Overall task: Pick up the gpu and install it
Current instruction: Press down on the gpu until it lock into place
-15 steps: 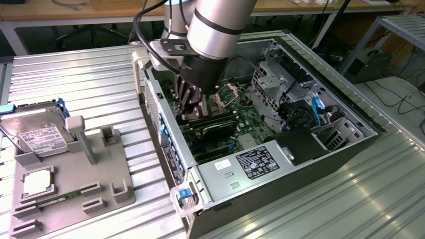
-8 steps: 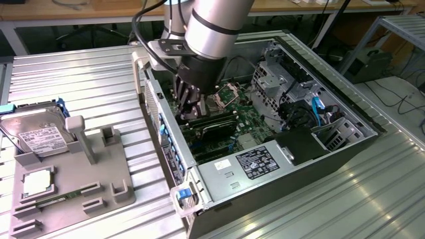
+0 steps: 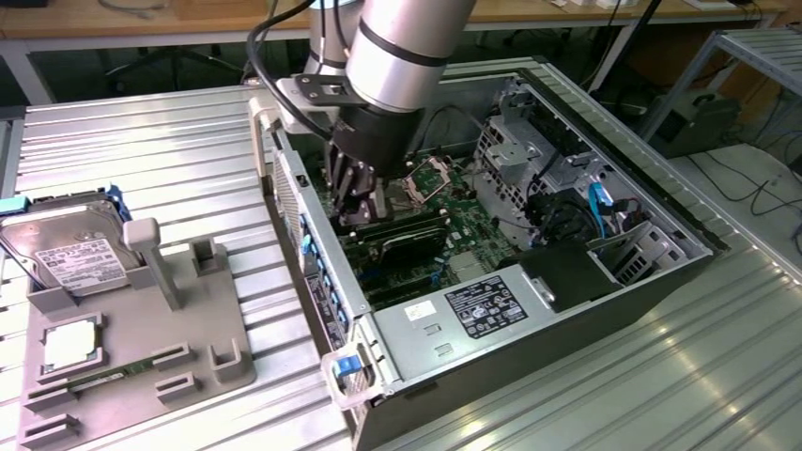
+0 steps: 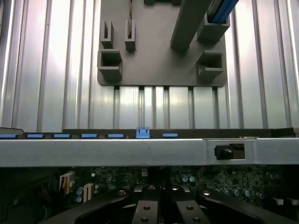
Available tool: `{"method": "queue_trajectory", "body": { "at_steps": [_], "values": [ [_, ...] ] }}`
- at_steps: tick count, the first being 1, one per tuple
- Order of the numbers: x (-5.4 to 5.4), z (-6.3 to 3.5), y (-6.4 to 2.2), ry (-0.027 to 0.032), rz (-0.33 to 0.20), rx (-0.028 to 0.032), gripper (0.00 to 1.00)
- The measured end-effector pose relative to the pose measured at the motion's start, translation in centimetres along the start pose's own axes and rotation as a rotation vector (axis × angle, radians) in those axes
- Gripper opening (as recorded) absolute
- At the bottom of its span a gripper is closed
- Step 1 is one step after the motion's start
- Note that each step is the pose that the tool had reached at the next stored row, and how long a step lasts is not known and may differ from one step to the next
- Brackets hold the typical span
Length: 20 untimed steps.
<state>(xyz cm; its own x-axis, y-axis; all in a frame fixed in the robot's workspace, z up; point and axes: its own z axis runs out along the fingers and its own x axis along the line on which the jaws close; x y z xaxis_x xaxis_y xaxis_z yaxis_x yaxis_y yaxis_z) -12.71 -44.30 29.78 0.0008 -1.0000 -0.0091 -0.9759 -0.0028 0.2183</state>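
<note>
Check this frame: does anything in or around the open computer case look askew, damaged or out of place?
Nothing stands out. The gripper is down inside the open computer case over the gpu on the motherboard; the hard drive and CPU chip sit in the grey holder.

Support surface: ribbed metal table (image 3: 163, 141), silver slats running lengthwise (also seen from the wrist view, (image 4: 56, 84)).

Items resting directly on it:
- Grey holder tray (image 3: 138, 348), toward the exterior view's left, with upright posts and pockets; carries a hard drive (image 3: 69, 249) and a square chip (image 3: 73, 343).
- Open computer case (image 3: 501, 310), lying on its side, just beside the tray, toward the exterior view's right.
</note>
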Motion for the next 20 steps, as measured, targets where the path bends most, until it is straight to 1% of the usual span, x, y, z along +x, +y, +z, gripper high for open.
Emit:
{"method": "queue_trajectory", "body": {
  "at_steps": [3,5,8,9,10,11,13,14,15,16,18,19,20],
  "values": [
    [0.0,0.21,0.14,0.0003,-0.001,-0.0002,0.11],
    [-0.2,0.28,0.13,0.0026,0.0,-0.0005,0.11],
    [-0.6,0.38,0.1,0.0081,0.001,-0.001,0.11],
    [-0.6,0.45,0.07,0.0087,0.001,-0.0012,0.11],
    [-0.6,0.63,-0.13,0.0097,0.001,-0.0013,0.11],
    [-0.6,0.79,-0.34,0.0086,0.001,-0.0007,0.11],
    [-0.7,0.8,-0.92,0.0097,0.001,-0.0013,0.11],
    [-0.8,0.78,-1.12,0.0098,0.001,-0.001,0.11],
    [-0.9,0.78,-1.14,0.0101,0.001,0.0004,0.11],
    [-1.0,0.77,-1.16,0.0107,0.001,0.005,0.11],
    [-1.1,0.76,-1.15,0.0118,0.0,0.0246,0.11],
    [-1.1,0.77,-1.16,0.012,-0.001,0.0402,0.11],
    [-1.1,0.77,-1.16,0.0121,-0.001,0.0591,0.11]
  ]
}}
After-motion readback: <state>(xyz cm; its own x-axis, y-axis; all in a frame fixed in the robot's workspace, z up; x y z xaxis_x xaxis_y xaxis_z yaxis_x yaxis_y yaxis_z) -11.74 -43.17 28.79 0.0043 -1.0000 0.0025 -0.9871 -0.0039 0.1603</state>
